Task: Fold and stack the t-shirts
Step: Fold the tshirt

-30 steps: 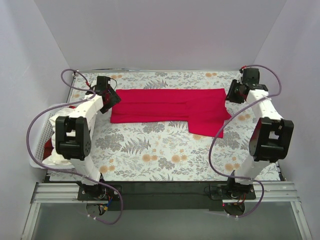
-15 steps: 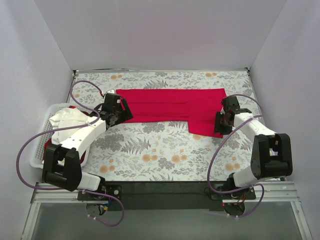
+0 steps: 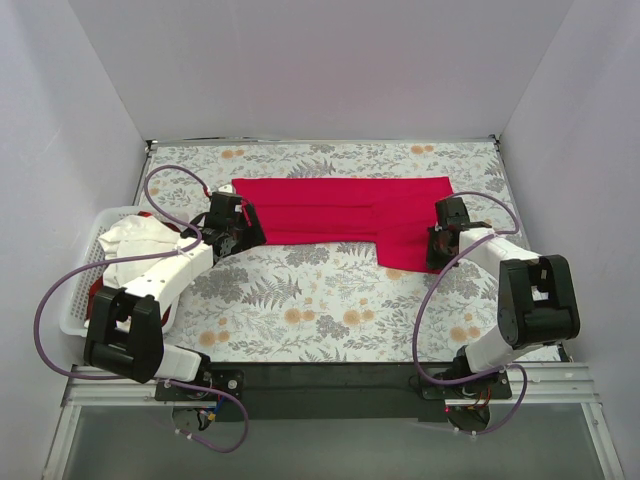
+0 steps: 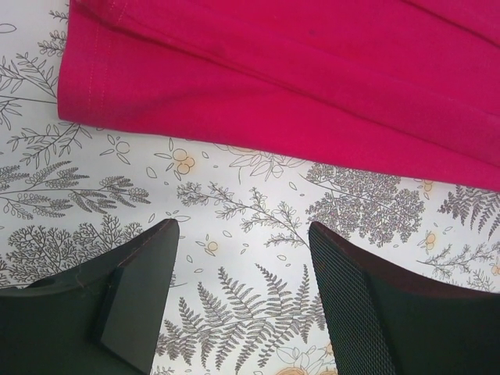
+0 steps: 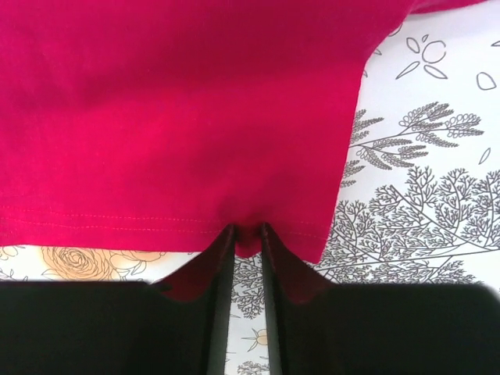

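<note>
While pinching near-right hem of crimson red cloth t-shirt [image 3: 330, 208] in right gripper [image 5: 246, 230], held left gripper [image 4: 242, 230] spread.

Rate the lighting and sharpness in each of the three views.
Top view: soft, even light, hardly any shadow, no glare; the red shirt and floral cloth look sharp. Left wrist view: print and shirt stitching crisp; the left gripper is dark against the bright cloth. Right wrist view: hem stitching sharp; the right gripper is near-black and soft-edged at the bottom.
</note>
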You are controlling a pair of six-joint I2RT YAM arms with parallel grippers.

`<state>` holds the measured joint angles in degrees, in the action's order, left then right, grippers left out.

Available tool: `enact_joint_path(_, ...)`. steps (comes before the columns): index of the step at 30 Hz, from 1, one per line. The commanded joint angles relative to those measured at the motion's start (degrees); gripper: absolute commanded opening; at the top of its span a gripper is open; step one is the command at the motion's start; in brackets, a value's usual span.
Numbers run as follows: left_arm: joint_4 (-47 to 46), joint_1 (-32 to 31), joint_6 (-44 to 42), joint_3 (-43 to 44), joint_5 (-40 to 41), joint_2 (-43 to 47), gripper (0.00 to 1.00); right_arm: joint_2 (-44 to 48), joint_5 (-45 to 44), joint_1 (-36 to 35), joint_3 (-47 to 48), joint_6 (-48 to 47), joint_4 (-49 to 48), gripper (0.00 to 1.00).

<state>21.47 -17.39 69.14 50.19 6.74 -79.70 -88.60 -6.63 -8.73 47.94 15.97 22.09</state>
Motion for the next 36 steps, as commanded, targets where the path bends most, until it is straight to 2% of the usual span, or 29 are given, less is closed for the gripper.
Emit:
enact_joint_path(1,-1.3,-0.3,-1.0,0.1,-0.1,1.8,0.66,-1.7,-1.7,-0.7,-2.2,0.6,-1.5,0.19)
enact_joint_path(5,-1.3,-0.3,-1.0,0.3,-0.2,1.3,0.66,-0.7,-1.8,-0.8,-1.8,0.1,-1.1,0.03)
enact_joint_path(6,-1.2,-0.3,-1.0,0.3,-0.3,1.2,0.66,-0.5,-1.9,-0.9,-0.8,0.0,-0.8,0.01)
enact_joint_path(13,-1.2,-0.3,-1.1,0.3,0.0,0.5,0.66,-0.1,-1.2,-1.0,9.0,-1.1,2.5,0.01)
enact_joint_path(18,-0.6,-0.3,-1.2,0.7,0.3,-0.7,0.66,-4.1,-1.1,-0.9,17.9,-2.3,3.0,0.01)
enact_joint_path(29,0.5,-0.3,-1.3,1.0,1.5,-4.1,0.66,-21.9,-0.7,-0.9,43.6,-3.1,3.5,0.01)
enact_joint_path(36,0.8,-0.3,-1.3,1.3,1.9,-6.5,0.66,-31.5,-0.7,-0.7,56.3,-2.9,3.4,0.01)
